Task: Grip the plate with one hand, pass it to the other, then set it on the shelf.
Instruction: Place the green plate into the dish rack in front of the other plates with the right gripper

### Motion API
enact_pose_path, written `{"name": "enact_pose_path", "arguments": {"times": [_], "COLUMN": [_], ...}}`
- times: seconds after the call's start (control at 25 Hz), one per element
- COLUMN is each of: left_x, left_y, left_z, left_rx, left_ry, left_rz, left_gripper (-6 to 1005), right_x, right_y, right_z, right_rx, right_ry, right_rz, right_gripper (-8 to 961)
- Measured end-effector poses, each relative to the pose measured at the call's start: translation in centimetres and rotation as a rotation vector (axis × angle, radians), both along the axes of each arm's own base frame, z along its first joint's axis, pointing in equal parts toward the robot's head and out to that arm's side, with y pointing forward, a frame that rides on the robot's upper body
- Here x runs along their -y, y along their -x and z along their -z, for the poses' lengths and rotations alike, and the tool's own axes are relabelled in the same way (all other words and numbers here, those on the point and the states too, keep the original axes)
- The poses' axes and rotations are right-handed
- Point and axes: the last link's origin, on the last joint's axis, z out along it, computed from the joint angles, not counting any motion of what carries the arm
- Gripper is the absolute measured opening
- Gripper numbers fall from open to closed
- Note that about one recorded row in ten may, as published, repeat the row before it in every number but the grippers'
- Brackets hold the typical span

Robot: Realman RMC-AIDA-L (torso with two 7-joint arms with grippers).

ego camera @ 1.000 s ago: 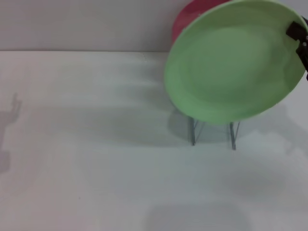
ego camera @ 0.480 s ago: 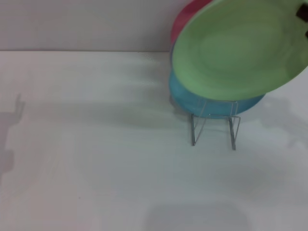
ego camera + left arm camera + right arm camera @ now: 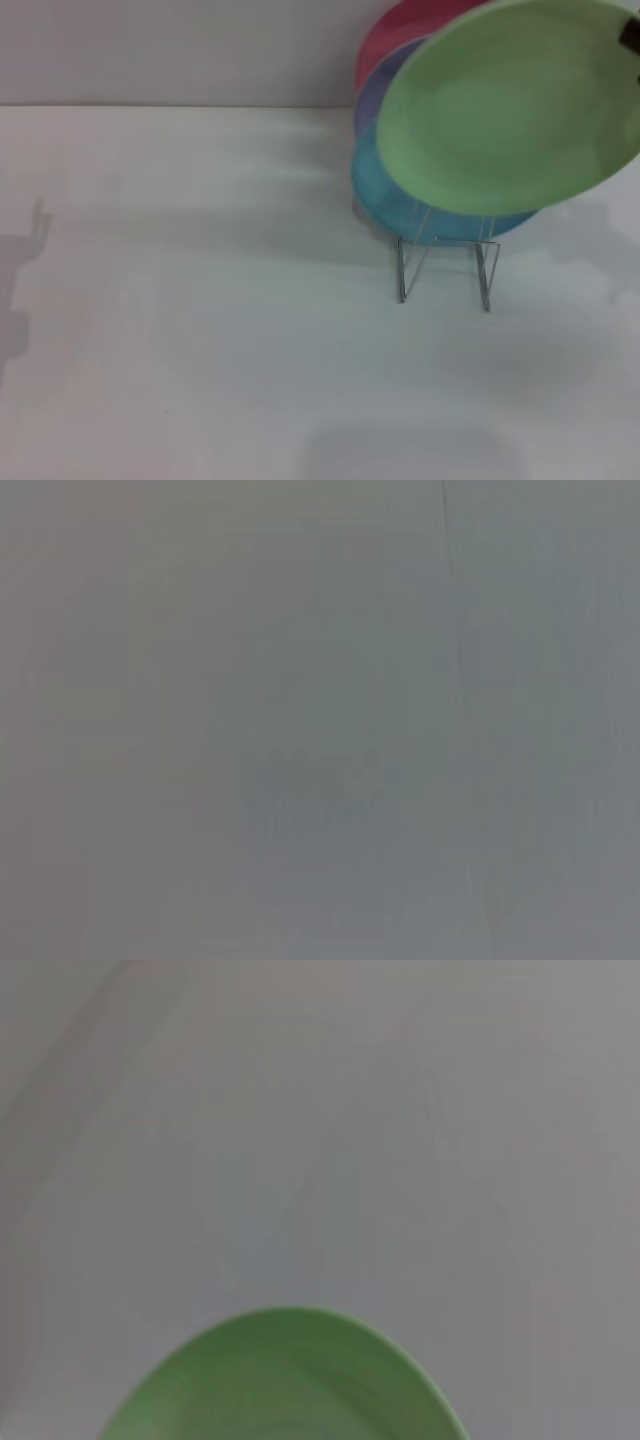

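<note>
Head view showed my right gripper (image 3: pixel 630 40) only as a dark bit at the picture's right edge, clamped on the rim of the light green plate (image 3: pixel 510 110). I held that plate up in the air, tilted, its face turned toward the camera, in front of and above the wire rack (image 3: pixel 445 268). A light blue plate (image 3: pixel 385 195) stood in the rack, with a lavender plate (image 3: pixel 378 85) and a red plate (image 3: pixel 400 30) behind it. From my right wrist view I saw only the curved green edge of the plate (image 3: pixel 285 1380) against a plain grey surface, not my own fingers.

My left gripper was nowhere in the head view, and its wrist view gave nothing but blank grey, so I could not tell how its jaws stood.

As I judged it, the plate was lifted clear and not yet set in the rack. To do it well, I would keep the pinch firm on the rim and lower the plate into the front of the wire rack, clear of the standing plates, so its lower edge could not knock the blue one. I would hold it steady, let it settle in the rack, and only then release.
</note>
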Motion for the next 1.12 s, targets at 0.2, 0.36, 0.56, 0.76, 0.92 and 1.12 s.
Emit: {"name": "enact_pose_path", "arguments": {"times": [0.2,0.36,0.56,0.76,0.92,1.12], "left_x": [0.0,0.1,0.1,0.0,0.0,0.0], "left_y": [0.0,0.1,0.1,0.0,-0.1,-0.1], "left_z": [0.3,0.3,0.3,0.4,0.5,0.5], "left_rx": [-0.003,-0.004,-0.004,-0.007,-0.009,-0.009], "left_ry": [0.015,0.017,0.017,0.023,0.028,0.028], "left_rz": [-0.003,-0.005,-0.005,0.000,0.004,0.004], "left_gripper": [756,756,756,756,756,756], "right_x": [-0.2,-0.2,-0.3,-0.6,-0.8,-1.1], "right_y": [-0.7,-0.9,-1.5,-2.3,-2.5,-2.4], "right_z": [1.0,1.1,1.2,2.2,2.6,3.2], "right_rx": [0.022,0.030,0.056,0.078,0.077,0.072], "right_ry": [0.021,0.021,0.023,0.029,0.040,0.058], "right_rz": [0.025,0.032,0.058,0.095,0.103,0.107], "right_gripper": [47,47,47,46,45,45]}}
